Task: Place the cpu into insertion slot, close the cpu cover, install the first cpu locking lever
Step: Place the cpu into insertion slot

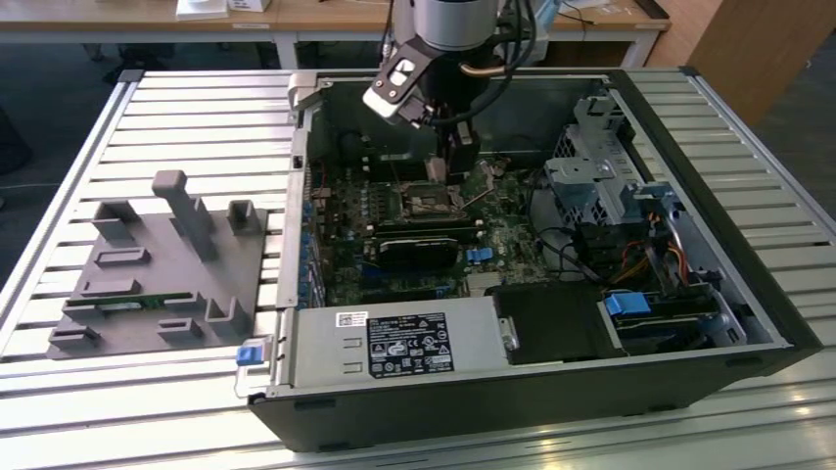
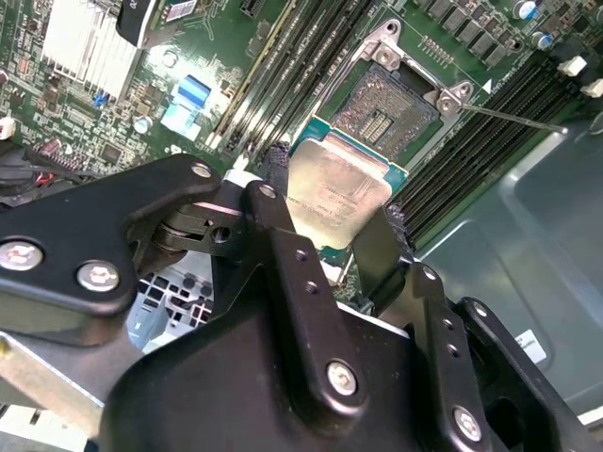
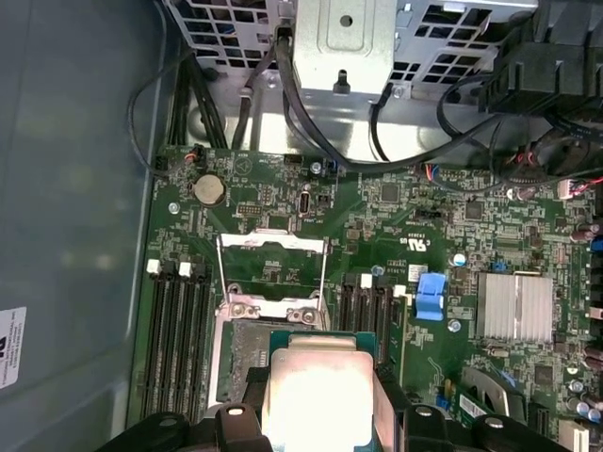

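Your gripper [image 2: 337, 200] grips the chip [image 2: 330, 184] just over the empty socket [image 2: 386, 108], cover [image 3: 268, 241] raised, so you've seated nothing and closed nothing yet.

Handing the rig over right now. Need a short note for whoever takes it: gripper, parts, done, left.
The gripper: jaws shut on the cpu, which hangs close by the insertion slot and is not seated.
The cpu cover: flipped open, so the slot is bare.
The locking lever: swung free beside the slot.
Done: cpu picked up and brought to the slot.
Left: seating the cpu, closing the cover, installing the lever.
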Available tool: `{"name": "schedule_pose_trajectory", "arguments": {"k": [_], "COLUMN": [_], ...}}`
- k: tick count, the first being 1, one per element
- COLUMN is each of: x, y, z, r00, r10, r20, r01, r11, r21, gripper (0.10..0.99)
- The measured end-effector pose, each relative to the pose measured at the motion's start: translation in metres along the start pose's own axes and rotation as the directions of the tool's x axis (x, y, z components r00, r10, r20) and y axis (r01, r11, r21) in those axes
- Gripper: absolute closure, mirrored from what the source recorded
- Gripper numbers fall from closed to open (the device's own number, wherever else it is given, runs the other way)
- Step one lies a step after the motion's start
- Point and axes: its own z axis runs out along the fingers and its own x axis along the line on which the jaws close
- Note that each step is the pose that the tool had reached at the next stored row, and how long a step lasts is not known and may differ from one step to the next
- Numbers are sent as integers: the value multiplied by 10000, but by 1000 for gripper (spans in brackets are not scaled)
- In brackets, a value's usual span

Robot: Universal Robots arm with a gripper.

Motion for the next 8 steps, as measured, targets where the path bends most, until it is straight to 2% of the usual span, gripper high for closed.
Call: {"name": "schedule_pose_trajectory", "arguments": {"k": [8], "x": [0], "y": [-1], "z": [12], "r00": [10000], "r10": [0], "r20": [0], "r01": [0], "r11": [10000], "r21": [0], "gripper": [561]}}
